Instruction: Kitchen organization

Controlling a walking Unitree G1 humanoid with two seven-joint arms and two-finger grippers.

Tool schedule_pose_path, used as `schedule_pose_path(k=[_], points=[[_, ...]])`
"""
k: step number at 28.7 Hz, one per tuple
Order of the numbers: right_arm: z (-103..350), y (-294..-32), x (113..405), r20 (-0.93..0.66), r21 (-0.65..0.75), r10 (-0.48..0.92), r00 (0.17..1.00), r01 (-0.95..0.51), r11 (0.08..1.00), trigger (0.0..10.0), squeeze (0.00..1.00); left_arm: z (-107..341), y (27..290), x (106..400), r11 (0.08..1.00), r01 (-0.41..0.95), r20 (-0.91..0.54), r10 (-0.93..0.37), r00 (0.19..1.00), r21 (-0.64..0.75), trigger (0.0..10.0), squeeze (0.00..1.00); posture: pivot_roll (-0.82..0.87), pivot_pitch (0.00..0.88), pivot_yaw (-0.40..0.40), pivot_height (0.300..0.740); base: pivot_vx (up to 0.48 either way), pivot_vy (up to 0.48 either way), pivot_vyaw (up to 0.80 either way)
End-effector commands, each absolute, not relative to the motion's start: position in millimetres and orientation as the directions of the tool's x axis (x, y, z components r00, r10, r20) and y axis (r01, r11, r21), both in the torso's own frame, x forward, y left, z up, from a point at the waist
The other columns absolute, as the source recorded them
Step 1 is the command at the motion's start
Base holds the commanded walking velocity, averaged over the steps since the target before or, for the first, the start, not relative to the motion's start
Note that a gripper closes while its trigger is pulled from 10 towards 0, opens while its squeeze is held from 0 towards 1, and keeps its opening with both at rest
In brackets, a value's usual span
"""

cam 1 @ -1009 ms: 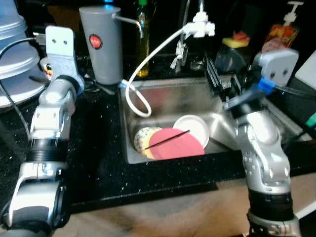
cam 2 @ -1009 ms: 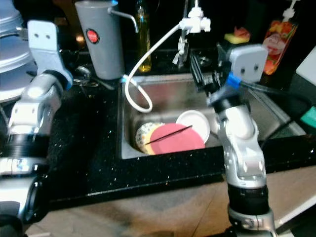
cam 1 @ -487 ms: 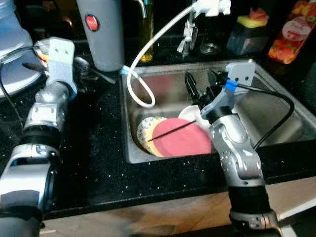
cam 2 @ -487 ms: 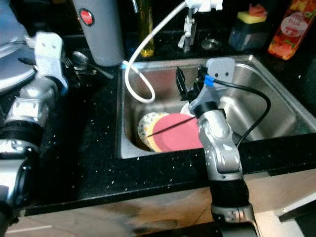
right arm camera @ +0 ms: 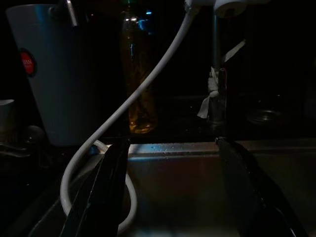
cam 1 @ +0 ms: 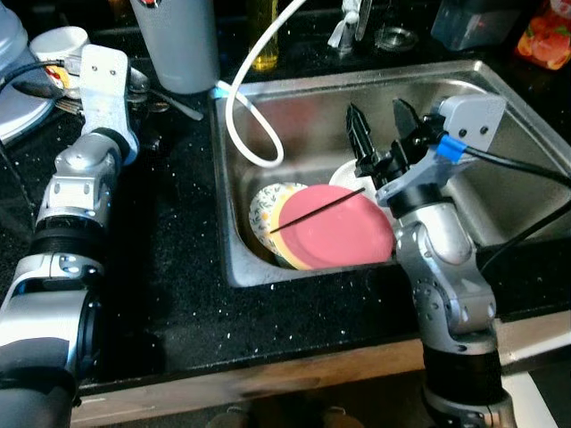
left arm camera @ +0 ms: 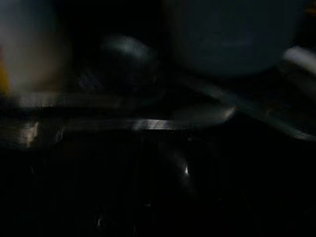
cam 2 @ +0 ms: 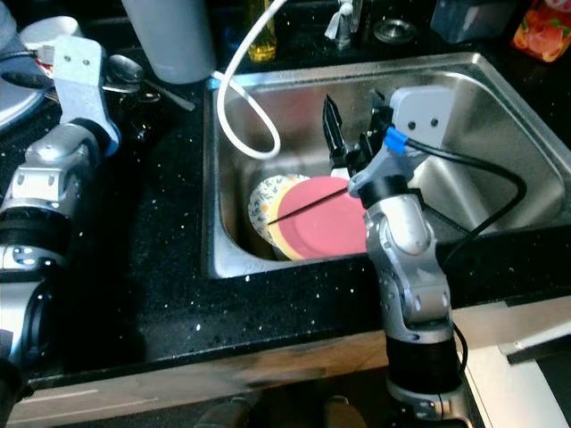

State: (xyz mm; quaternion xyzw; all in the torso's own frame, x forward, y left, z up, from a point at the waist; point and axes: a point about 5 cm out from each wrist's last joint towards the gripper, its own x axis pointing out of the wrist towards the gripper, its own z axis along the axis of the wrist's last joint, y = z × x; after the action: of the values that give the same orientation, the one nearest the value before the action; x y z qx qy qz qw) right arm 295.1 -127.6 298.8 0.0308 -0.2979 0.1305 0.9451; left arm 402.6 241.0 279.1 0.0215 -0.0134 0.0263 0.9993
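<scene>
Left eye view: the right gripper (cam 1: 382, 134), fingers spread wide and empty, hangs over the sink (cam 1: 526, 125) above three stacked plates (cam 1: 343, 236) and one chopstick (cam 1: 317, 211).

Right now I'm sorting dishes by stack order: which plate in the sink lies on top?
The pink plate, with a thin dark stick across it; the yellow and patterned plates peek out beneath.

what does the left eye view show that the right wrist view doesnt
Left eye view alone: the stack of plates in the sink, with the pink plate on top, a dark stick across it, and the right end effector open above them. Both: the faucet stem wrapped in white tape, the white hose, the grey canister and the amber bottle.
</scene>
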Motion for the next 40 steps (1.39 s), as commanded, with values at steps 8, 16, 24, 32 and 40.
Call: schedule_pose_path(k=[8, 16, 24, 32, 40], points=[[299.7, -123.3, 287.3, 0.560, -0.021, 0.255, 0.788, -0.295, 0.955, 10.0, 0.00, 270.0, 245.7, 402.3, 0.993, -0.087, -0.148, 0.075, 0.986, -0.075, 10.0, 0.00, 0.12, 0.306, 0.082, 0.740, 0.000, 0.000, 0.00], [297.7, -121.9, 284.7, 0.555, 0.000, 0.243, 0.796, -0.292, 0.956, 10.0, 0.00, 261.5, 246.3, 403.8, 0.997, 0.027, -0.289, -0.005, 0.957, 0.072, 10.0, 0.00, 0.12, 0.294, 0.106, 0.740, 0.000, 0.000, 0.00], [295.7, -126.4, 279.4, 0.547, 0.015, 0.219, 0.808, -0.271, 0.963, 10.0, 0.00, 250.7, 246.9, 401.5, 0.993, 0.005, -0.365, -0.048, 0.930, -0.118, 10.0, 0.00, 0.11, 0.292, 0.117, 0.740, 0.000, 0.000, 0.00], [294.3, -126.5, 279.6, 0.541, 0.018, 0.220, 0.812, -0.273, 0.962, 10.0, 0.00, 261.9, 204.4, 397.7, 0.893, 0.427, -0.270, -0.450, 0.851, -0.143, 10.0, 0.00, 0.11, 0.291, 0.108, 0.740, 0.000, 0.000, 0.00], [294.5, -124.2, 279.5, 0.539, 0.021, 0.227, 0.811, -0.282, 0.959, 10.0, 0.00, 270.1, 174.6, 379.4, 0.747, 0.660, -0.194, -0.662, 0.724, -0.085, 10.0, 0.00, 0.11, 0.285, 0.102, 0.740, 0.000, 0.000, 0.00]])
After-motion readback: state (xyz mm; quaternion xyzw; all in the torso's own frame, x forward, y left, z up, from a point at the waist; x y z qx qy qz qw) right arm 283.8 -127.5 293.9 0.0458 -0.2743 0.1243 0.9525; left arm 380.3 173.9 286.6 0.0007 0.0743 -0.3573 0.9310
